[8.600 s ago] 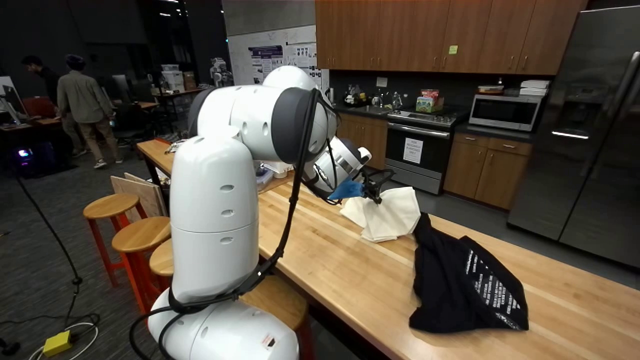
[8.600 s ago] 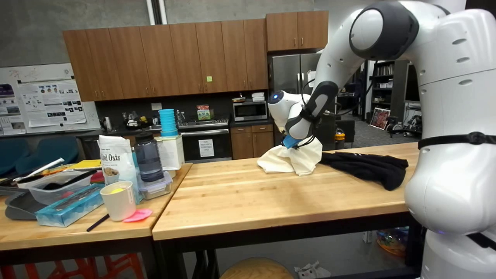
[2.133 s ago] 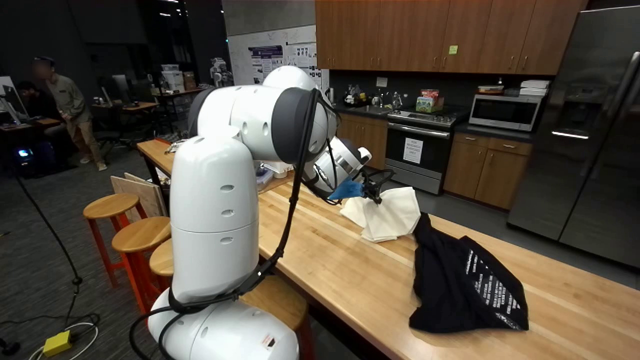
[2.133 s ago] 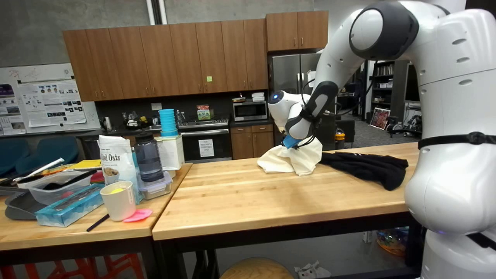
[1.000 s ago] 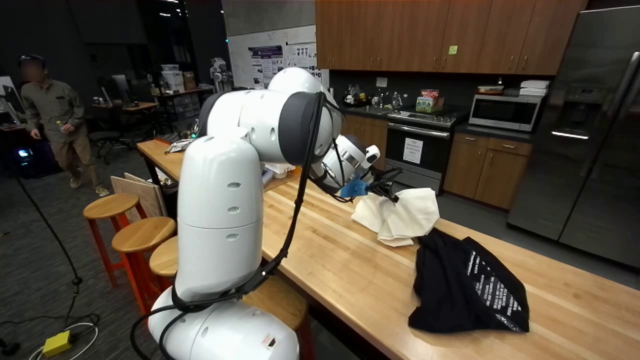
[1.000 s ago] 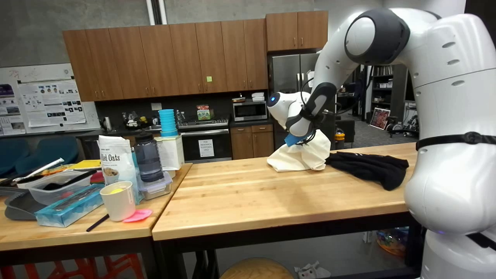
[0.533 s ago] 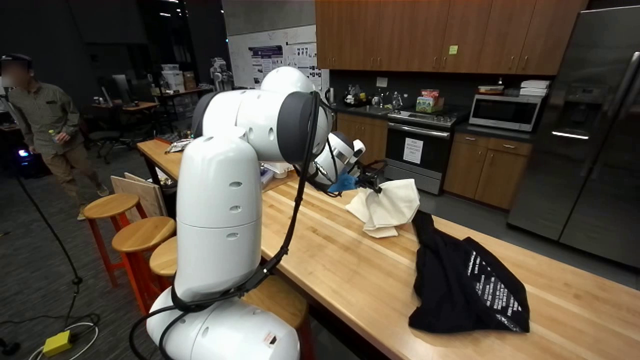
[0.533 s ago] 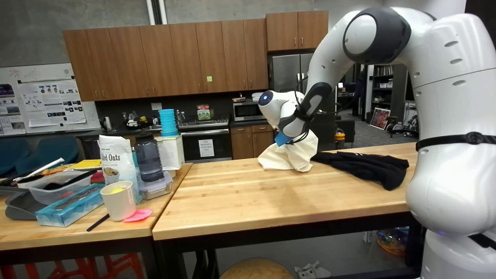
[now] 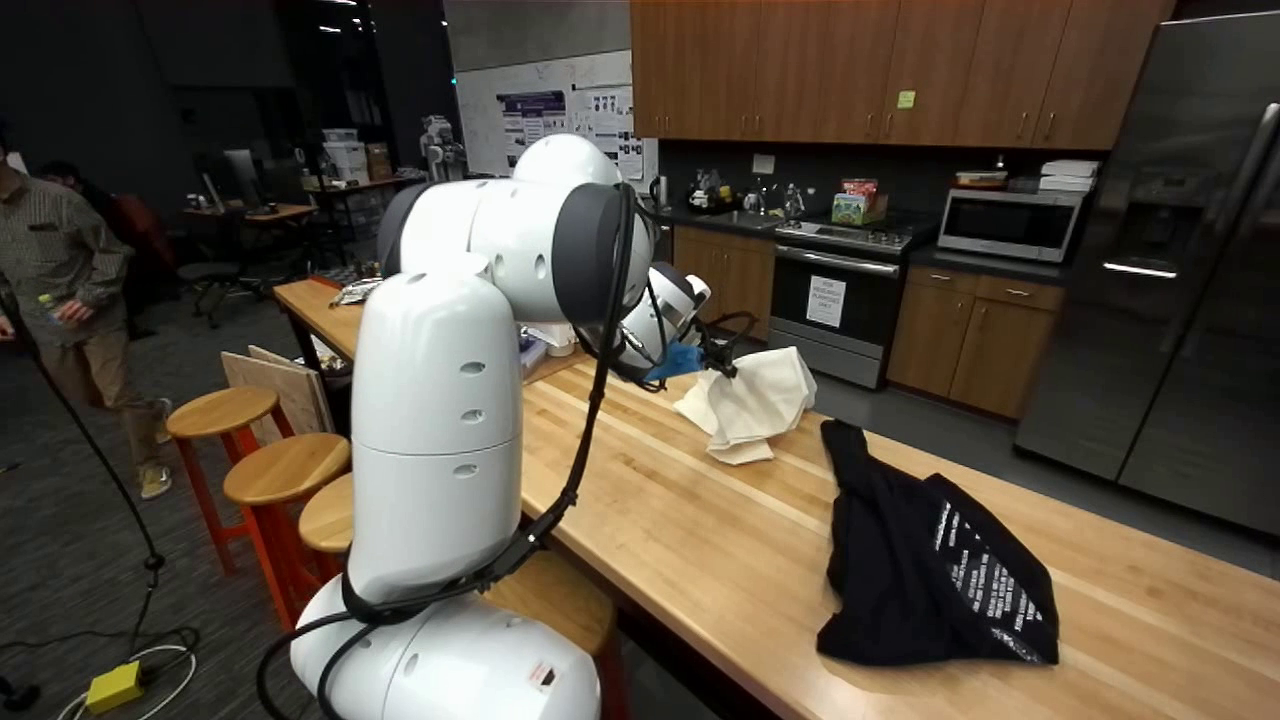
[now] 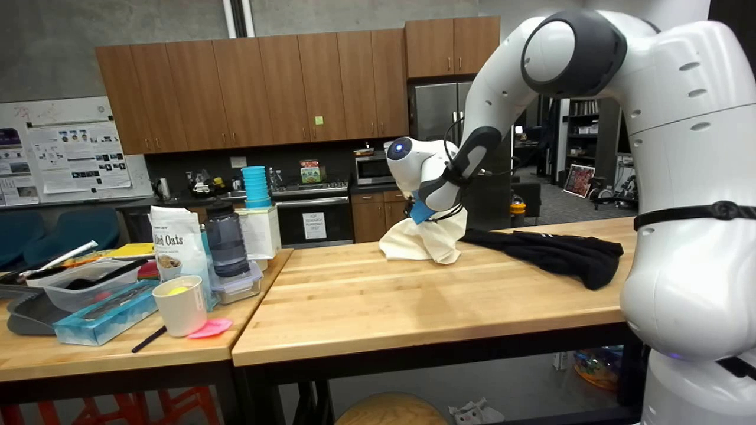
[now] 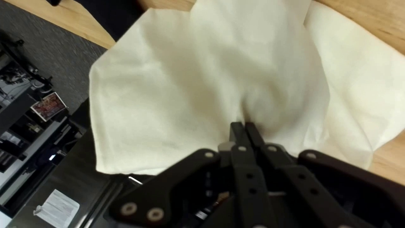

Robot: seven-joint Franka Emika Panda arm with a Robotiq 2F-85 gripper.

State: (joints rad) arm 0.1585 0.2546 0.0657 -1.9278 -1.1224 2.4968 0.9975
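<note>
A cream cloth (image 9: 765,395) stands bunched up near the far edge of the wooden table, its lower folds at or close to the tabletop. My gripper (image 11: 243,124) is shut on it: the fingertips meet at a pinched crease in the cloth (image 11: 177,95) in the wrist view. Blue material (image 10: 420,211) is wrapped at the wrist, and from that exterior view the fingers are hidden. Beside the cloth lies a black garment (image 9: 930,570) with white print, crumpled on the table. One black sleeve-like end (image 11: 112,15) shows past the cloth's edge in the wrist view.
On the adjoining table (image 10: 201,349) stand a mug (image 10: 180,307), a dark bottle (image 10: 227,242), an oats bag (image 10: 177,242) and a blue tissue box (image 10: 106,313). Stools (image 9: 220,412) line the table's side. A person (image 9: 60,260) is at the far left.
Over the last second my gripper and the cream cloth have shifted left together in both exterior views, uncovering more of the black garment's end. The person has walked closer.
</note>
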